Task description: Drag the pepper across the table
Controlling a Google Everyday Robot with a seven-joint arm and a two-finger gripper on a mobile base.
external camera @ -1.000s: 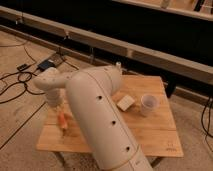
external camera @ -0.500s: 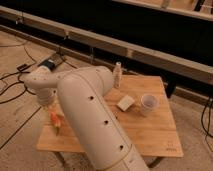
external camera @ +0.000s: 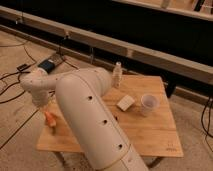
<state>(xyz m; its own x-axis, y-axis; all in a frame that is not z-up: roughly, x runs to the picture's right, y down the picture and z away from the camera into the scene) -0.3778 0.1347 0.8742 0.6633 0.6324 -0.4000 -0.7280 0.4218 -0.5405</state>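
The pepper (external camera: 50, 120) is small and orange-red and lies near the left edge of the light wooden table (external camera: 150, 132). My gripper (external camera: 44, 106) hangs below the white wrist at the table's left edge, right above the pepper and seemingly touching its top end. The thick white arm (external camera: 90, 120) sweeps from the bottom centre up to the left and hides much of the table's left half.
A clear bottle (external camera: 117, 75) stands at the table's back middle. A tan block (external camera: 125, 102) and a white cup (external camera: 148, 104) sit right of centre. Cables and a blue-black box (external camera: 47, 65) lie on the floor at the left. A long dark wall runs behind.
The arm has swung to the left, and the pepper has slid with it toward the table's left edge.
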